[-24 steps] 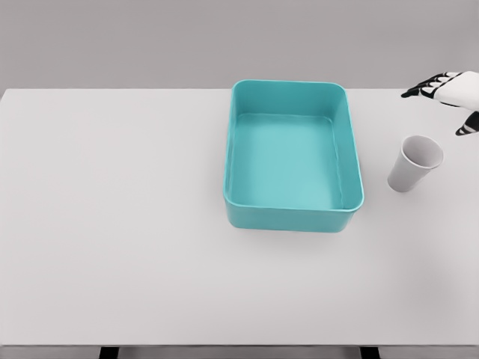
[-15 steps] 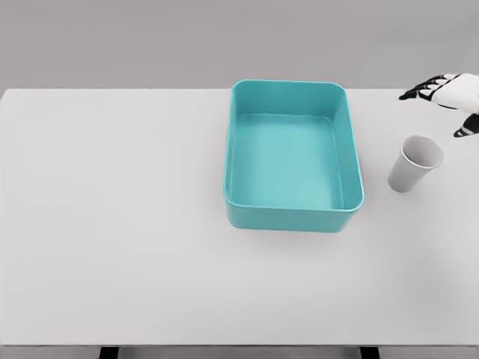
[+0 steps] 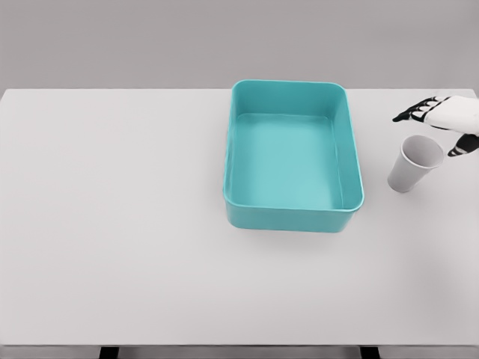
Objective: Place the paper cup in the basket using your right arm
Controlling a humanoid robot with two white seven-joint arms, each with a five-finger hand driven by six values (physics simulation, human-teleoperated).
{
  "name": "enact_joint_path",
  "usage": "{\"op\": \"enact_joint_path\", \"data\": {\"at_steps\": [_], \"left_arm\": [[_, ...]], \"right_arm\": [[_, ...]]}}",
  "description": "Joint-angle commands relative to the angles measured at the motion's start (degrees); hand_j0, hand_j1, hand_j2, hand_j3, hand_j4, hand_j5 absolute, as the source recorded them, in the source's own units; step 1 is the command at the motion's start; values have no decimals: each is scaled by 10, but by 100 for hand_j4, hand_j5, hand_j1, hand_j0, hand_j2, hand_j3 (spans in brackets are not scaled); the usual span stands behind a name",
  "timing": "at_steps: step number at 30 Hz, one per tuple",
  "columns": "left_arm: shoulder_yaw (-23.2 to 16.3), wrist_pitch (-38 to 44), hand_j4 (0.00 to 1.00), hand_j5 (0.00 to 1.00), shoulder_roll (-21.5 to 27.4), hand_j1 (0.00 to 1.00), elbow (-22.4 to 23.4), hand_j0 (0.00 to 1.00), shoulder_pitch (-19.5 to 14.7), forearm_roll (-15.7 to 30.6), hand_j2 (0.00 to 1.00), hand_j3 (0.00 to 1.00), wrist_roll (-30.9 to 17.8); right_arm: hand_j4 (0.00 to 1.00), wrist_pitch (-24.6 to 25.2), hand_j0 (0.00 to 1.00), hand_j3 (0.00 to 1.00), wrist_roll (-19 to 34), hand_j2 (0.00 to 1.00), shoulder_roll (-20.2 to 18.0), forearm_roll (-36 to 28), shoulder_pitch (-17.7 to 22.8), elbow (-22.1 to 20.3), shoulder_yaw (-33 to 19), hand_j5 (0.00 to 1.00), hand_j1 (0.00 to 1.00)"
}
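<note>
A white paper cup [image 3: 414,164] stands on the table [image 3: 112,224] right of the teal basket [image 3: 293,212], leaning with its mouth toward the upper right. My right hand [image 3: 432,129] hovers just above and behind the cup's rim, with fingers spread and the thumb [image 3: 458,149] hanging down on the cup's right side. It holds nothing. The basket is rectangular and nothing lies inside it. The left arm does not show.
The white table runs across the whole view, with its front edge near the bottom of the picture. A grey wall stands behind it.
The right hand has come down and to the left, from the far right edge toward the cup's rim. Cup and basket have not moved.
</note>
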Motion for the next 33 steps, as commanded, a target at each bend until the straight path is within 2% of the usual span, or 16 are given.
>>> {"op": "enact_joint_path", "data": {"at_steps": [1,7,17,22,27,33], "left_arm": [[0,0,100,100,0,100,0,100,1,0,100,100,0],[0,0,100,100,0,100,0,100,0,0,100,100,0],[0,0,100,100,0,100,0,100,0,0,100,100,0],[0,0,100,100,0,100,0,100,0,0,100,100,0],[0,0,100,100,0,100,0,100,0,0,100,100,0],[0,0,100,100,0,100,0,100,1,0,100,100,0]], "right_arm": [[100,1,100,100,0,100,0,-3,0,0,0,100,100],[100,1,100,100,0,100,-1,-3,0,0,0,100,100],[100,1,100,100,-2,100,-28,-6,-3,-2,-1,100,100],[100,1,100,100,-1,100,-60,-7,-3,-65,-1,100,100],[100,1,100,100,-1,100,-62,-5,0,-95,-1,100,100],[100,1,100,100,-1,100,-61,-5,18,-106,0,100,100]]}}
